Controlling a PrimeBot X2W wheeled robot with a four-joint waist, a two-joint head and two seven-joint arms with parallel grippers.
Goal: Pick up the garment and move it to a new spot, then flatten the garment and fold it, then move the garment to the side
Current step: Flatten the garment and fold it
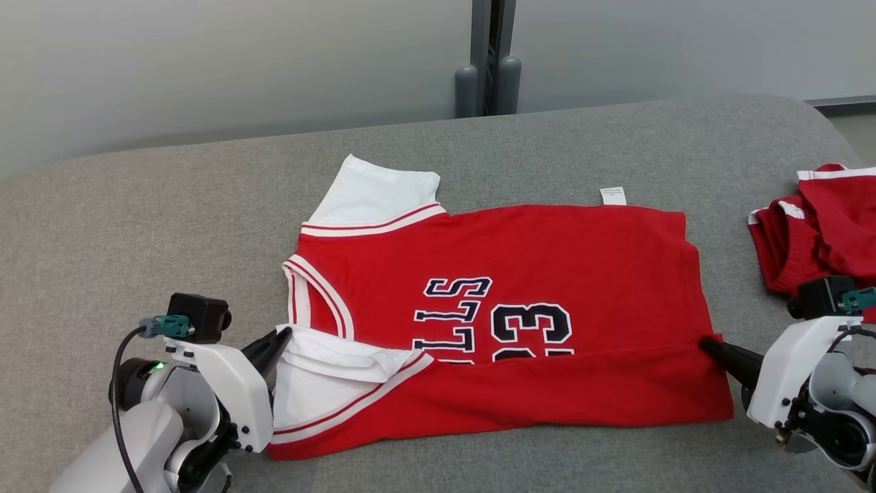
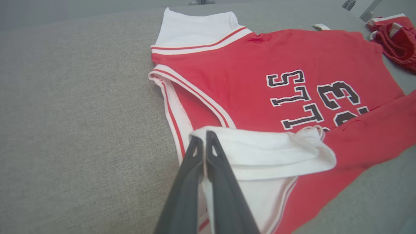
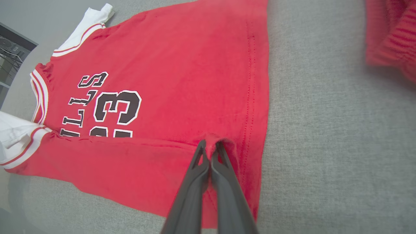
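Observation:
The garment (image 1: 534,274) is a red basketball jersey with white sleeves, black lettering and the number 23, lying on the grey cushion with its near long edge folded over the print. My left gripper (image 1: 282,337) is shut on the white sleeve end of that folded edge; in the left wrist view the left gripper (image 2: 204,136) pinches the white fabric of the garment (image 2: 266,81). At the hem end, my right gripper (image 1: 708,344) is shut on the red fold. The right wrist view shows the right gripper (image 3: 210,146) bunching the cloth of the garment (image 3: 182,81).
A second red garment with white trim (image 1: 821,226) lies crumpled at the right edge of the cushion (image 1: 137,226). A grey wall and a dark post (image 1: 489,61) stand behind the cushion. Bare cushion surface lies left of the jersey and in front of it.

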